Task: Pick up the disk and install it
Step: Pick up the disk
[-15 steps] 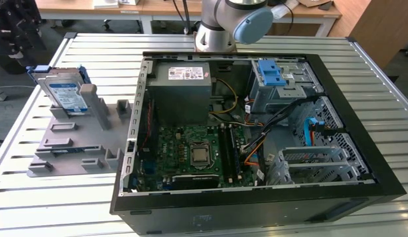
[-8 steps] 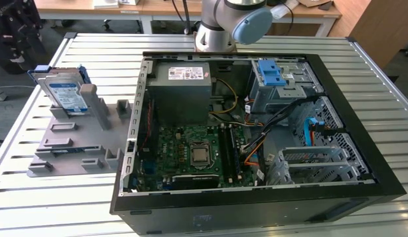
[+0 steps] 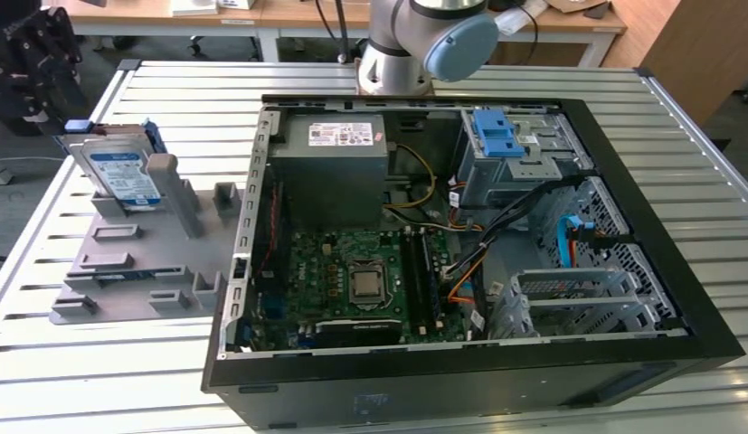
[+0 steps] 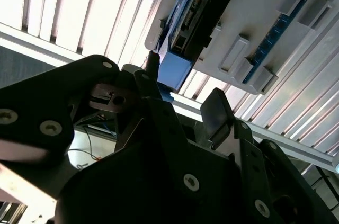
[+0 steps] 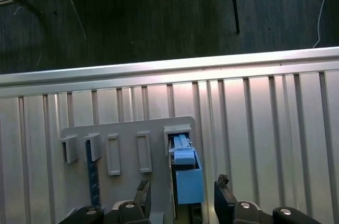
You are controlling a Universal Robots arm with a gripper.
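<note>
Disk [image 3: 118, 172] stood upright on edge in a slot of grey fixture plate [image 3: 120, 262], at the exterior view's left on slatted metal table [image 3: 663, 136], well apart from open computer case [image 3: 663, 353]. Blue rail end of the disk faced up toward the arm. In the first wrist view, gripper [image 5: 183, 197] hung just above that blue end. Its fingers [image 5: 142, 196] were spread wide, one on each side of the disk, with gaps showing, so nothing was grasped. The second wrist view showed the same: a fingertip [image 4: 217, 110] near the blue end of the disk [image 4: 196, 17], not clamped on it. Case lay on its side, lid off, with motherboard [image 3: 349, 271] at the near side, grey power-supply box [image 3: 345, 154] at the far side, and blue latch piece [image 3: 497, 136] at the far right. Disk was not installed
</note>
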